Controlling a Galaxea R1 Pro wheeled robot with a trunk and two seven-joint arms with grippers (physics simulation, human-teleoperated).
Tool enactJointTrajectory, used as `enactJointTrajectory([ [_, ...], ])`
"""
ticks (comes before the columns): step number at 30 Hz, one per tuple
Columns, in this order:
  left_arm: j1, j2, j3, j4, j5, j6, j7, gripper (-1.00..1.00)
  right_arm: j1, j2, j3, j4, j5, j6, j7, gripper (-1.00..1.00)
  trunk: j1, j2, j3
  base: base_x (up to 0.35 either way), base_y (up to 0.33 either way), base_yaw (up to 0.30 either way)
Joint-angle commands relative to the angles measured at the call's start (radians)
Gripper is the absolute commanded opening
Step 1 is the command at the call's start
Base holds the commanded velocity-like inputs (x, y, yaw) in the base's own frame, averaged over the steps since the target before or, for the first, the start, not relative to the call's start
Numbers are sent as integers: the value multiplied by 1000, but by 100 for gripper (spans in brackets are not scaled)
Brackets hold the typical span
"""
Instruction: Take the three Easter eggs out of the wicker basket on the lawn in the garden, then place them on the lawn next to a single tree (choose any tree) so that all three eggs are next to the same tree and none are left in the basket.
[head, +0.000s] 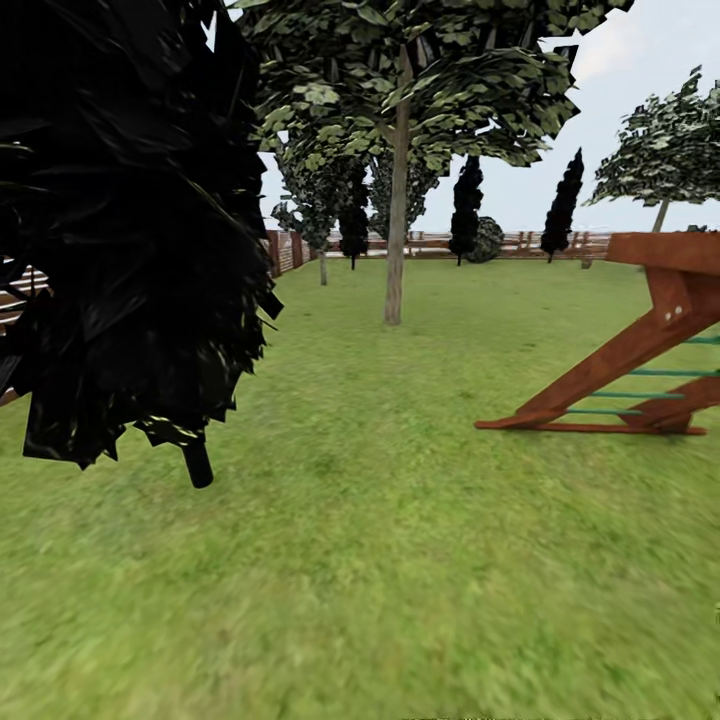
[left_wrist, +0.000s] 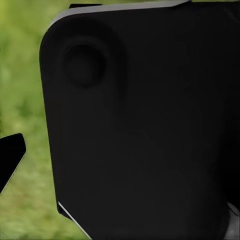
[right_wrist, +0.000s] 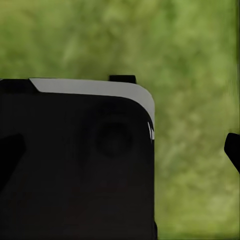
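The Easter eggs and the wicker basket are out of view. The lawn (head: 400, 540) stretches ahead of me in the head view. A tree (head: 396, 250) with a pale bare trunk and a leafy canopy stands mid-distance, slightly right of centre. In the left wrist view one dark fingertip (left_wrist: 11, 157) of my left gripper (left_wrist: 120, 160) shows at the frame's edge, against blurred grass beside a black body panel (left_wrist: 145, 125). My right gripper (right_wrist: 125, 150) has its fingertips (right_wrist: 233, 150) far apart at opposite edges, with nothing between them.
A black cypress-like tree (head: 120, 240) looms very close on the left. A red-brown wooden play frame (head: 630, 375) with green rungs stands at the right. A slatted fence (head: 520, 243), more dark cypresses and another leafy tree (head: 665, 150) line the far edge.
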Motion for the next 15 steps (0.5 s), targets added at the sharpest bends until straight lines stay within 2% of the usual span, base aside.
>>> enactJointTrajectory([
  [1,0,-1,0,-1,0,-1,0,100,-1,0,0,1,-1,-4,0,100,0,0,-1,0,0,-203],
  [5,0,-7,0,-2,2,-1,0,100,-1,-2,-1,1,0,-8,0,100,0,0,-1,0,0,-77],
  [15,0,-7,0,-2,2,-1,0,100,-1,-5,4,5,5,-5,1,100,0,0,-1,0,0,-7],
])
